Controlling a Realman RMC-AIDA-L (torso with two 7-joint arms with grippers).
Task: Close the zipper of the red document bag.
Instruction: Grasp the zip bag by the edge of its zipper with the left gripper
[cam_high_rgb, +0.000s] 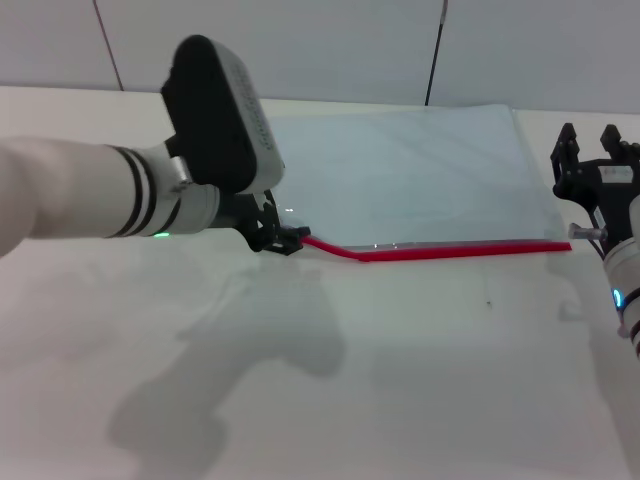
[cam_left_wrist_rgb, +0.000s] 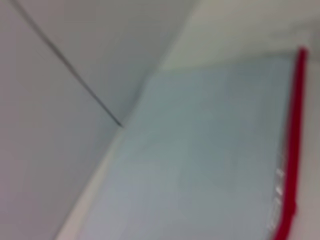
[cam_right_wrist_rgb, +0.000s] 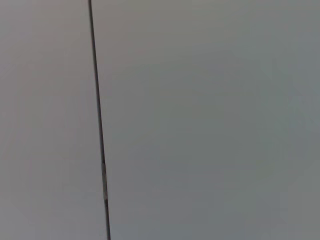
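The red document bag (cam_high_rgb: 400, 180) is a flat pale blue-grey pouch lying at the back of the white table; it also fills the left wrist view (cam_left_wrist_rgb: 200, 160). Its zipper (cam_high_rgb: 450, 249) is a red strip along the near long edge, also seen in the left wrist view (cam_left_wrist_rgb: 292, 150). My left gripper (cam_high_rgb: 285, 240) is open at the zipper's left end, where the strip bends up off the table. The slider is hidden. My right gripper (cam_high_rgb: 590, 140) stands open and empty, fingers pointing up, just beyond the bag's right end.
The white table (cam_high_rgb: 400, 380) stretches wide in front of the bag. A pale wall with a dark seam (cam_high_rgb: 435, 50) rises behind it. The right wrist view shows only that wall and a dark seam (cam_right_wrist_rgb: 100, 150).
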